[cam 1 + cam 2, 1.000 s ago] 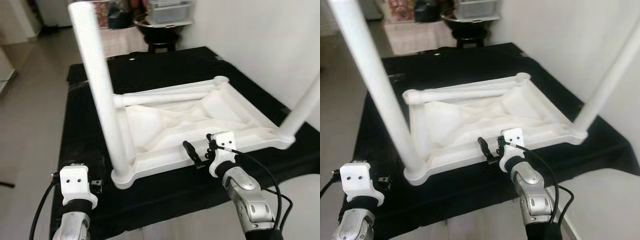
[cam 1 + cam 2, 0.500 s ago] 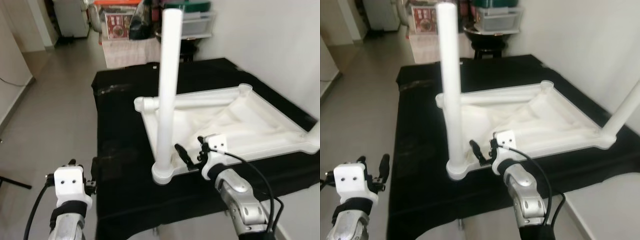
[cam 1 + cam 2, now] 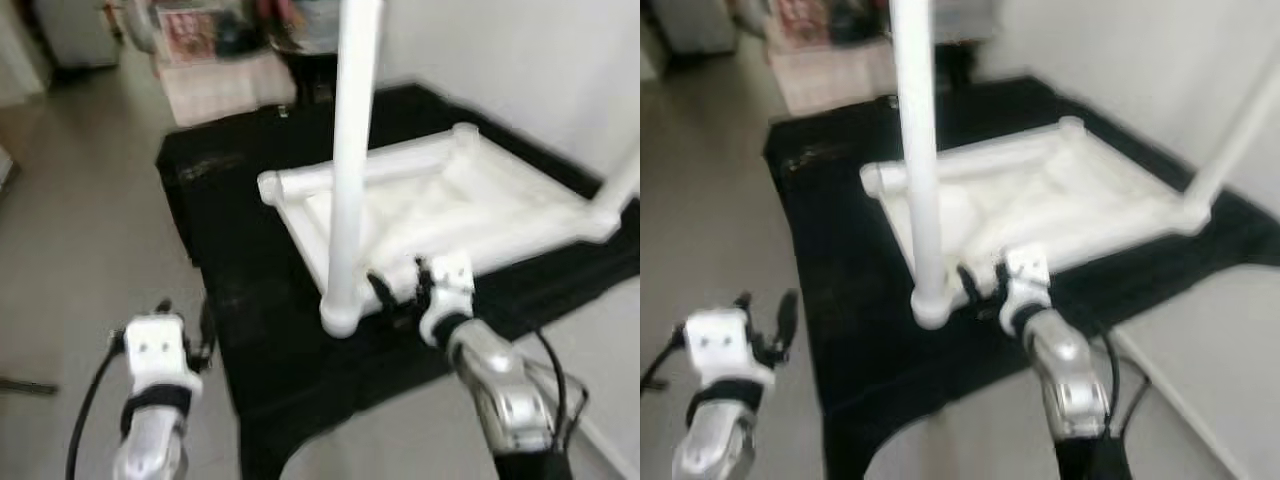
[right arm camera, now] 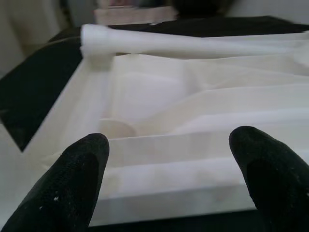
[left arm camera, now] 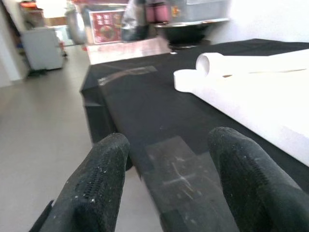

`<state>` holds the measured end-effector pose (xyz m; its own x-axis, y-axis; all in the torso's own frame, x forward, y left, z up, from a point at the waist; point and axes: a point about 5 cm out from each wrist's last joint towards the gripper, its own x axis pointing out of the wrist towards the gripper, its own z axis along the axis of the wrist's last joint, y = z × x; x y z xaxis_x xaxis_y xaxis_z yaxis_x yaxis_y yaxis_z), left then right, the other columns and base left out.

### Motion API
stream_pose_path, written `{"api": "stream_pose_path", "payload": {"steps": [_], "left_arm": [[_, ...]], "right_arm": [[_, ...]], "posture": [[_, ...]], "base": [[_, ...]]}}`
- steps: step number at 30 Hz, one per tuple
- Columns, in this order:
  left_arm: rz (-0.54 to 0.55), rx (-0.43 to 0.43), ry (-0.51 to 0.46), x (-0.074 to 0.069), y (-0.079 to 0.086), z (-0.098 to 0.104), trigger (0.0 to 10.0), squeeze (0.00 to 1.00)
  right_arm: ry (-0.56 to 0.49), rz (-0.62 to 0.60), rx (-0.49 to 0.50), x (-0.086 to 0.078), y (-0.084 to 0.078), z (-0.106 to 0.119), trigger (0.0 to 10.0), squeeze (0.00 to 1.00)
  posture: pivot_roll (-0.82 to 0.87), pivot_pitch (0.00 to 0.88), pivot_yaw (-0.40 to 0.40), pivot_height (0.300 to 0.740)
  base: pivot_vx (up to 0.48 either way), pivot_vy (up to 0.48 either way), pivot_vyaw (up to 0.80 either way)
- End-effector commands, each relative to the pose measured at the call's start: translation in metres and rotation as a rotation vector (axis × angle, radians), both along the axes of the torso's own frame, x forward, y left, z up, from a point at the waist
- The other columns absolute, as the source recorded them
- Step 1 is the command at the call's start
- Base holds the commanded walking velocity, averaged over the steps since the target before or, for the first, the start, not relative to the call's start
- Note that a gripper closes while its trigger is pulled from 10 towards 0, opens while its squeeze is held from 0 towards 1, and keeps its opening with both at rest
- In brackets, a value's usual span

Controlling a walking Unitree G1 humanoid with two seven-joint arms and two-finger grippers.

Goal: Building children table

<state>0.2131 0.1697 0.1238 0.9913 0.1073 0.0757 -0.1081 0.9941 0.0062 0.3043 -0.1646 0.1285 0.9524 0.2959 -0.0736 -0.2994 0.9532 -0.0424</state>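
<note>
Two upright legs cut off above, upturned tabletop blurred

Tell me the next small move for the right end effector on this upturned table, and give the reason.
Probably keep the right end effector open and ease it to the right, away from the near rim of the upturned white tabletop. Its fingers are open, hovering just short of that rim. Two legs already stand upright at the near corners, one leg beside it, while another leg lies loose across the far side. The left end effector waits open beside the black-covered surface.
</note>
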Motion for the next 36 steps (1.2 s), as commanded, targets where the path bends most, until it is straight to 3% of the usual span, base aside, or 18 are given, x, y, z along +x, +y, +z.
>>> {"api": "stream_pose_path", "payload": {"steps": [1, 21, 36], "left_arm": [[0.018, 0.022, 0.024, -0.0022, 0.0045, -0.0041, 10.0, 0.0], [0.018, 0.02, 0.026, -0.0019, 0.0049, -0.0035, 10.0, 0.0], [0.019, 0.027, 0.043, -0.0017, 0.0044, -0.0052, 10.0, 0.0]], "right_arm": [[0.012, 0.015, -0.001, -0.0005, 0.0045, -0.0019, 10.0, 0.0], [0.004, 0.016, 0.021, -0.0001, 0.0052, -0.0005, 10.0, 0.0], [-0.001, 0.019, 0.025, -0.0002, 0.005, 0.0, 10.0, 0.0]], "posture": [[-0.01, 0.057, 0.012, 0.74], [-0.01, 0.058, 0.014, 0.74], [-0.02, 0.055, 0.015, 0.74]], "base": [[0.0, 0.0, -0.8], [0.0, 0.0, -0.79], [0.0, 0.448, 0.0]]}}
